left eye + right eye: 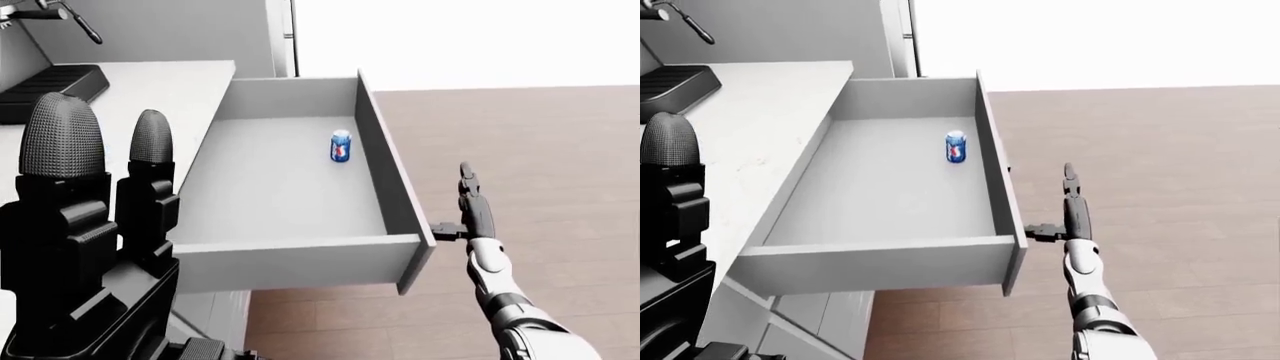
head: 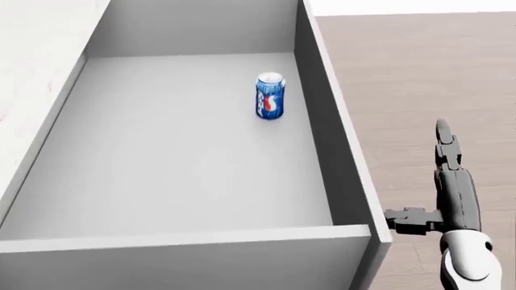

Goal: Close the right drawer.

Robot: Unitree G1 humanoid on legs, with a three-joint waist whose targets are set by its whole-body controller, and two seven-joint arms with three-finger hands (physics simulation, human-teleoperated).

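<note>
- Although the head view looks steeply down, the two eye views show the whole scene: a pale counter [image 1: 150,82] fills the left side, and a wooden floor [image 1: 540,150] spreads to the right.
- From the counter's edge the right drawer [image 1: 290,262], a large grey box, stands pulled fully out, its front panel toward the bottom of the view. It is wide open, so the task is not yet done.
- Close to the camera in the left-eye view, the left hand [image 1: 90,195] rises as a big dark shape at the left edge. Two thick, textured fingers point straight up, spread and holding nothing.
- Beside the drawer's right wall, the right hand [image 2: 447,199] is raised with its long fingers extended flat and nothing grasped. Its thumb sticks out sideways toward the drawer's front corner and seems to touch or nearly touch it, though the angle makes contact hard to confirm.
- Inside the drawer a small blue soda can [image 2: 269,96] stands upright, near the right wall and toward the far end.
- Risks, as a judgement: the right hand sits at the drawer's side, not on its front panel, so a push from there could slide off the corner or press sideways and jam the drawer. A hard shove could also tip the can.
</note>
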